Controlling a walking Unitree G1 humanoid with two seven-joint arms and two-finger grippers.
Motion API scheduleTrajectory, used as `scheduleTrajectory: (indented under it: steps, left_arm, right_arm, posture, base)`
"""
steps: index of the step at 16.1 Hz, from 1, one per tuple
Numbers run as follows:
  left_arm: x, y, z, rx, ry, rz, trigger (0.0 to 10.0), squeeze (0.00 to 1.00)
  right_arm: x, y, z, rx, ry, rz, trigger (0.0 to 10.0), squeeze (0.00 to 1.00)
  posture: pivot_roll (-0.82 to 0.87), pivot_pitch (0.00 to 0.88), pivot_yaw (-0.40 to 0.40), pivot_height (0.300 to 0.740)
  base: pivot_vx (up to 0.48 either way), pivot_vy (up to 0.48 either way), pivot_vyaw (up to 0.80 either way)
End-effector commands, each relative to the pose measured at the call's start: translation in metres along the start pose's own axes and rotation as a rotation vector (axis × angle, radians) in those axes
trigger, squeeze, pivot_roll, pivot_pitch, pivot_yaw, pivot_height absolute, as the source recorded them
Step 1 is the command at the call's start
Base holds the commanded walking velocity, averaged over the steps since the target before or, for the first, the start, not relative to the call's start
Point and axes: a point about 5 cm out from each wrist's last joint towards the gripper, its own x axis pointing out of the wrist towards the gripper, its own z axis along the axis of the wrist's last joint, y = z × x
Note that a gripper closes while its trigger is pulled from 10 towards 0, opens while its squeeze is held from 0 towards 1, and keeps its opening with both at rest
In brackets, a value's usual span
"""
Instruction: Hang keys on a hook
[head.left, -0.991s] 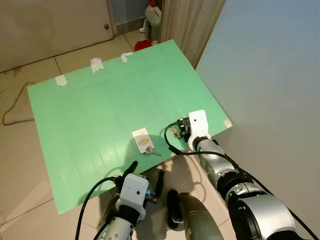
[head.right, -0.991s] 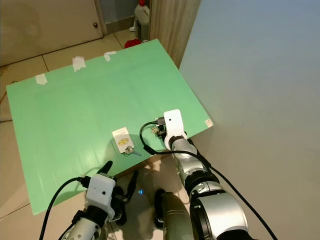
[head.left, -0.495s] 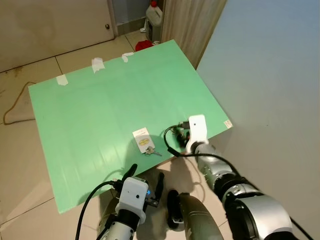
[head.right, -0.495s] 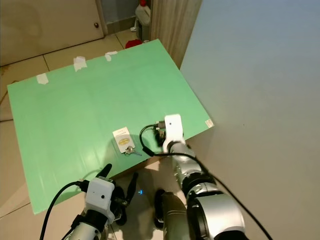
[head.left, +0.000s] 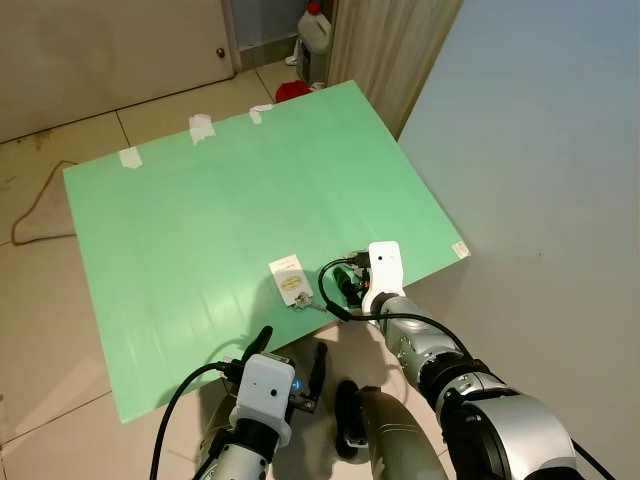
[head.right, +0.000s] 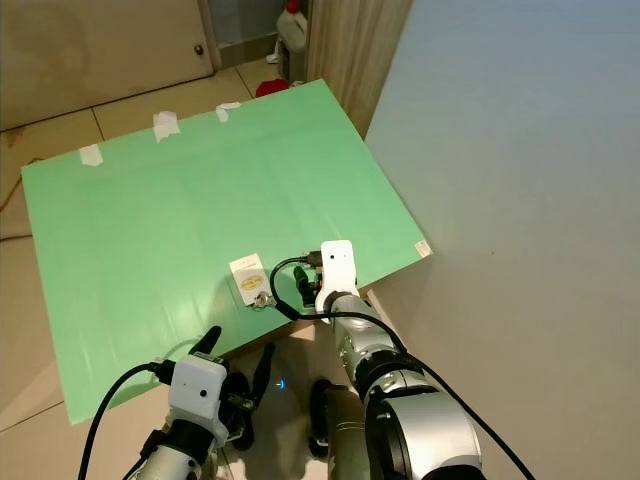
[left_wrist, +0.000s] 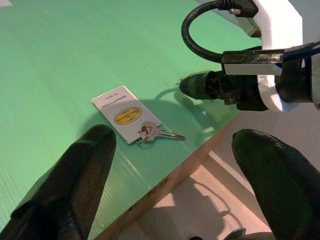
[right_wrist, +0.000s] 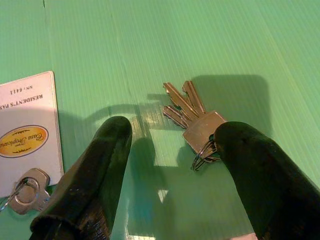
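Observation:
A bunch of silver keys (right_wrist: 194, 124) on a ring lies on the green board (head.left: 230, 200), near its lower edge. My right gripper (right_wrist: 175, 132) is open right over the bunch, one black finger on each side, the ring close to one finger (right_wrist: 250, 165). Beside it lies a white pass card (head.left: 287, 276) with a single key (left_wrist: 159, 133) on its own ring. In the eye views my right gripper (head.left: 345, 287) sits just right of the card. My left gripper (head.left: 292, 347) hangs open below the board's edge, apart from the card.
Bits of white tape (head.left: 201, 127) mark the board's far edge. Beyond it stand a white jug (head.left: 317, 28), a red object (head.left: 290, 90) and a door (head.left: 110, 45). A plain wall (head.left: 540, 150) runs along the right. A cord (head.left: 30, 205) lies on the tiled floor at left.
My right gripper has moved left along the board's lower edge, toward the card, and now stands over the key bunch. The left gripper has hardly moved.

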Motion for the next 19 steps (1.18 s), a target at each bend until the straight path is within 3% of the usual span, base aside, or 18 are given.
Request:
scheduleTrajectory:
  steps: [1, 2, 3, 4, 19]
  left_arm:
    - [-0.005, -0.005, -0.002, -0.008, 0.021, -0.008, 10.0, 0.0]
    - [-0.004, -0.005, -0.002, -0.007, 0.021, -0.006, 10.0, 0.0]
    - [-0.004, -0.005, -0.002, -0.006, 0.021, -0.004, 10.0, 0.0]
    - [-0.004, -0.004, -0.002, -0.005, 0.022, -0.003, 10.0, 0.0]
    - [-0.005, -0.002, -0.004, 0.022, 0.028, 0.006, 10.0, 0.0]
  right_arm:
    - [-0.004, -0.002, -0.017, -0.006, 0.055, -0.014, 10.0, 0.0]
    - [-0.004, -0.002, -0.017, -0.019, 0.053, -0.018, 10.0, 0.0]
    - [-0.005, -0.003, -0.017, -0.069, 0.047, -0.027, 8.1, 0.0]
    - [-0.005, -0.003, -0.017, -0.119, 0.038, -0.028, 0.0, 0.0]
    - [-0.009, -0.004, -0.029, -0.138, 0.065, -0.031, 0.0, 0.0]
  posture:
    - [0.11, 0.343, -0.092, 0.722]
    - [0.11, 0.346, -0.092, 0.722]
    - [0.11, 0.346, -0.092, 0.722]
    - [0.11, 0.351, -0.091, 0.722]
    - [0.1, 0.378, -0.087, 0.722]
  base:
    - [0.0, 0.0, 0.0]
    - [0.0, 0.0, 0.0]
    - [0.0, 0.0, 0.0]
    - [0.0, 0.0, 0.0]
    - [0.0, 0.0, 0.0]
